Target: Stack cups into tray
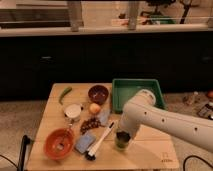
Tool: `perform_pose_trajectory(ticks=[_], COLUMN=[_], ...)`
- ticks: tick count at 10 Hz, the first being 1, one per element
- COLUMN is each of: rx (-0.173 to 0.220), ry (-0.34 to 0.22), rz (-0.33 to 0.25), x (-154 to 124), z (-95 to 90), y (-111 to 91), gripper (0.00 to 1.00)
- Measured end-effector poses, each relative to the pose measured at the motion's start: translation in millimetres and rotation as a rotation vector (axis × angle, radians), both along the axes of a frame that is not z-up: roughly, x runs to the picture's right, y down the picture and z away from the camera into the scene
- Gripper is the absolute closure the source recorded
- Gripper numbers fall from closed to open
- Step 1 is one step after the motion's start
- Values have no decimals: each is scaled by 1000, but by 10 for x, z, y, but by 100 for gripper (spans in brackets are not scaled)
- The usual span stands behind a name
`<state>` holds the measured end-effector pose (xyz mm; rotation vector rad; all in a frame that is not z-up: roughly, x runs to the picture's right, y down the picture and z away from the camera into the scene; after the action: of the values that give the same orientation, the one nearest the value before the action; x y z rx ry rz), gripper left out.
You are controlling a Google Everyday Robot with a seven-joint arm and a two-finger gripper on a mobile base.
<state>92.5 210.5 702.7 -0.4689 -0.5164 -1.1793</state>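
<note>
Closest to me, at the front edge of the table (150,155), lies a brush (101,141), its black head toward the edge and its white handle slanting up and to the right. Left of it sits a blue sponge (85,143), and left again an orange bowl (47,145) with something pale inside.

Just right of the brush handle stands a small dark cup (121,144), upright on the wood near the middle of the front half. The gripper (122,137) is right on top of it, reaching straight down from a white arm (165,120) that comes in from the right. It meets the cup's rim, but I cannot tell whether it is spread apart or clamped on the cup.

Farther back, the green tray (137,81) sits at the far right corner of the table, well apart from the cup, and the arm's elbow covers its near right corner.

Left of the tray is a maroon bowl (98,93), with an apple (94,108) just in front of it. A bunch of grapes (89,124) lies nearer still, beside a grey-blue object (104,117) I cannot identify. A white dish (73,110) stands left of the apple, and a green vegetable (65,93) lies near the far left corner.

Dark cabinets (60,60) run along behind the table.
</note>
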Motion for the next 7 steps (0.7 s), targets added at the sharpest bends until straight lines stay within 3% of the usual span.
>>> perform_pose_trajectory(ticks=[7], rx=[12], ry=[-14], rz=[23], x=[156], z=[-40], y=[78], gripper=[20])
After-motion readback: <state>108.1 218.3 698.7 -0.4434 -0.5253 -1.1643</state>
